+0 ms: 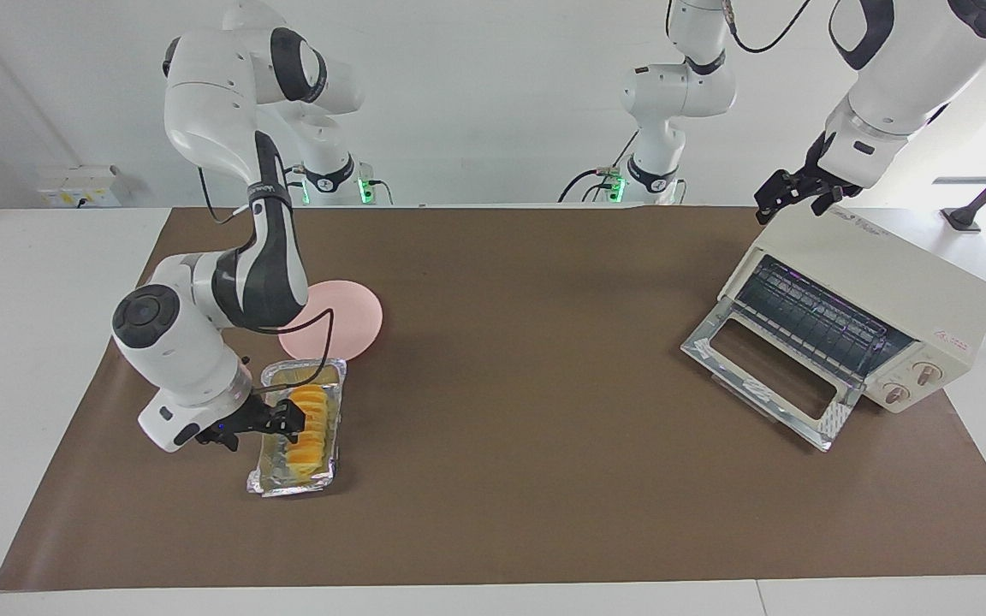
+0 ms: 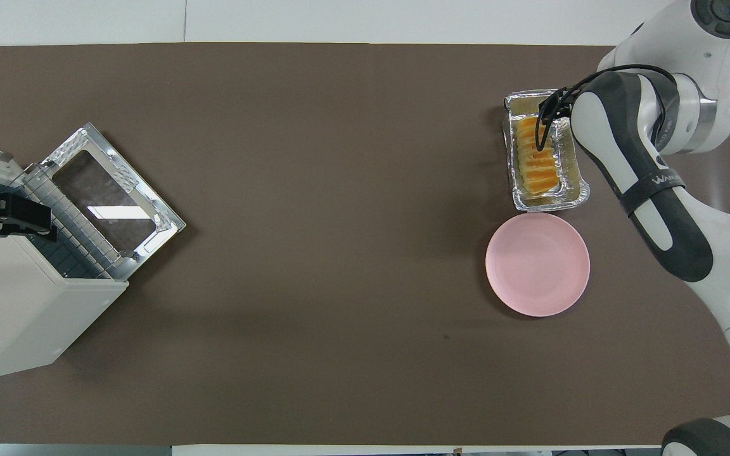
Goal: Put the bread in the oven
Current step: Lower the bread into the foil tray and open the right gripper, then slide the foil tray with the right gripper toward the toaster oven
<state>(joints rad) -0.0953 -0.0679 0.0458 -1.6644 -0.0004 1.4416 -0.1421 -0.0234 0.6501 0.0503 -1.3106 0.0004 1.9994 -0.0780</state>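
Note:
The bread [image 1: 311, 428], a golden-yellow ridged loaf, lies in a crinkled silver foil tray [image 1: 305, 483] at the right arm's end of the table; it also shows in the overhead view [image 2: 536, 158]. My right gripper [image 1: 292, 421] is low at the tray, above its edge and clear of the loaf. The cream-white oven [image 1: 887, 274] stands at the left arm's end with its glass door [image 1: 767, 368] dropped open and the wire rack showing. My left gripper [image 1: 792, 195] hangs open and empty just above the oven's top, at the middle of its front edge.
A round pink plate [image 1: 343, 321] lies beside the foil tray, nearer to the robots. A brown mat [image 1: 527, 428] covers the table between the tray and the oven.

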